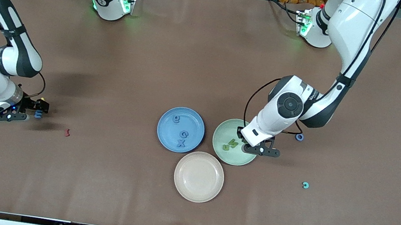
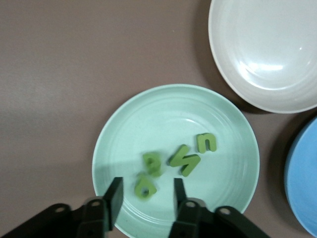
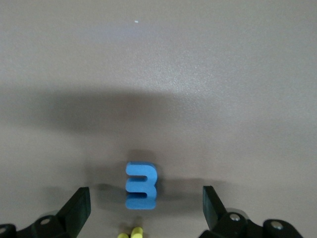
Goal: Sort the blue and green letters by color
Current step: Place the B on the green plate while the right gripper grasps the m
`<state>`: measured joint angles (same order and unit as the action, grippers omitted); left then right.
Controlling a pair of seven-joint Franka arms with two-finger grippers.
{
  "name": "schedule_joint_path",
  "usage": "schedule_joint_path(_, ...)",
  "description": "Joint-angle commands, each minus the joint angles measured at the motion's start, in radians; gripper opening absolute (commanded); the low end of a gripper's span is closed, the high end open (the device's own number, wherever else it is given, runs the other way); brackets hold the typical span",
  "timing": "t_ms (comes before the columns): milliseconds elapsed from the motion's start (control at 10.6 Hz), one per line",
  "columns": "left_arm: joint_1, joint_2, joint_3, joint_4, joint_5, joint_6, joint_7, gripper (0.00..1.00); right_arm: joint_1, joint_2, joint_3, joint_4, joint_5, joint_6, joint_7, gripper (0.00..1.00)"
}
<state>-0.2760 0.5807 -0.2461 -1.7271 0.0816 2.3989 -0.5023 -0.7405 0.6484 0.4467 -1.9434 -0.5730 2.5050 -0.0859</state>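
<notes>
Four green letters [image 2: 171,166] lie loosely clustered in the green plate [image 2: 129,129], and one of them [image 2: 144,188] sits right between the spread fingers of the left pincer [image 2: 144,196], which hangs open just over the plate's rim at the side toward the left arm's end of the desk [image 1: 206,70]. The left arm comes down from its base in a sharp bend, elbow high, wrist turned down over the plate. Three blue letters [image 1: 181,133] lie in the blue plate [image 1: 165,139], just beside the green plate toward the right arm's end. Another blue letter [image 3: 141,185], shaped like a 3, lies on the bare desk near the right arm's end, between the wide-open fingers of the right pincer [image 3: 143,210], which is low over it without gripping it. A small yellow piece [image 3: 131,232] shows close to the pincer's base in the right wrist view. The right arm is folded low, its forearm angled down toward the desk. A dark red letter [image 1: 67,132] lies near that pincer, nearer the front camera. An empty beige plate [image 1: 212,192] touches both other plates on the camera's side. One more blue letter [image 1: 299,137] lies beside the left arm's wrist, and a teal letter [image 1: 305,185] lies well apart, nearer the camera.
</notes>
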Motion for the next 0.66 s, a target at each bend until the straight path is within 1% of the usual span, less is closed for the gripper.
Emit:
schedule_joint_path(0,0.018,-0.005,0.01,0.018,-0.016,-0.02,-0.01,1.0,0.01,0.013,0.009,0.018,-0.022,0.0,0.063,0.99)
schedule_joint_path(94,0.033,-0.016,0.01,0.012,-0.013,-0.021,-0.009,1.0,0.01,0.013,0.007,0.021,-0.022,0.0,0.063,0.95)
schedule_joint_path(188,0.056,-0.019,0.008,0.009,0.003,-0.047,0.017,1.0,0.01,0.013,0.007,0.021,-0.022,0.0,0.063,0.54)
schedule_joint_path(282,0.086,-0.031,0.008,0.008,0.015,-0.084,0.077,1.0,0.01,0.013,0.007,0.02,-0.022,0.002,0.064,0.01)
schedule_joint_path(564,0.174,-0.059,0.008,0.004,0.015,-0.165,0.223,1.0,0.009,0.017,0.007,0.021,-0.025,0.002,0.058,0.0)
